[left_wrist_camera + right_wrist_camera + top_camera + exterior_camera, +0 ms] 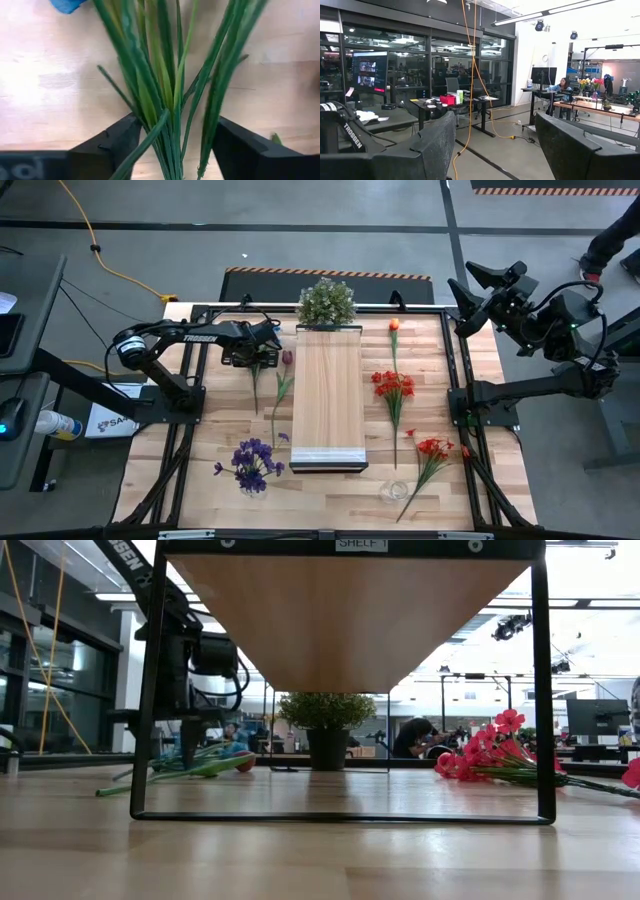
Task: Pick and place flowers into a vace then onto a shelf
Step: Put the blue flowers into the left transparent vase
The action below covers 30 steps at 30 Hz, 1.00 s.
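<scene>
Left tool [172, 150] low over the counter [200, 470], left of the shelf [327, 395]. Fingers [117, 142] apart, straddling green flower stems [165, 85], not yet clamped. Right tool [495, 150] parked off the counter's right far corner, spread wide, holding nothing.

Six flowers [393, 385] (one in a vase), one shelf [327, 398], one plant [326, 302].

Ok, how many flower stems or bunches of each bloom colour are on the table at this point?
purple bunch: 1
blue stem: 1
dark red stem: 1
orange stem: 1
bright red bunches: 2
Total: 6
</scene>
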Motion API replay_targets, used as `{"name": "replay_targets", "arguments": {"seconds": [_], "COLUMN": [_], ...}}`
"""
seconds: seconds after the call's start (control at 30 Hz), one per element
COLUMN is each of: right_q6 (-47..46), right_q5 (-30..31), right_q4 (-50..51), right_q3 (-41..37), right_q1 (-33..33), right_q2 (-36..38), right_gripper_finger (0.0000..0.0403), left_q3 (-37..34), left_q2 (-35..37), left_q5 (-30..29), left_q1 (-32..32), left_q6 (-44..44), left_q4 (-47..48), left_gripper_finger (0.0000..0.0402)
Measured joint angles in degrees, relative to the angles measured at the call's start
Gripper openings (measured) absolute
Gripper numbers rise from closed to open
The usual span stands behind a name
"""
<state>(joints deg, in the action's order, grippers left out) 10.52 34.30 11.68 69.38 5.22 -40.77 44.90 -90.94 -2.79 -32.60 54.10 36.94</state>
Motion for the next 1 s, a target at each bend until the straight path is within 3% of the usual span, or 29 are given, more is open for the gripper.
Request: {"name": "replay_targets", "arguments": {"seconds": [0.57, 1.0], "right_q6": [-0.22, -0.22], "right_q5": [-0.02, -0.03], "right_q4": [0.00, 0.00], "right_q3": [0.00, 0.00], "right_q1": [0.02, 0.00], "right_q2": [-0.02, -0.02], "right_gripper_finger": [0.0262, 0.0262], "left_q3": [-0.01, -0.30], "left_q2": [-0.06, 6.48], "left_q5": [-0.90, -1.94], "left_q1": [-0.02, 0.00], "left_q6": [2.70, 5.78], "left_q4": [1.99, 2.92], "left_gripper_finger": [0.0051, 0.0047]}}
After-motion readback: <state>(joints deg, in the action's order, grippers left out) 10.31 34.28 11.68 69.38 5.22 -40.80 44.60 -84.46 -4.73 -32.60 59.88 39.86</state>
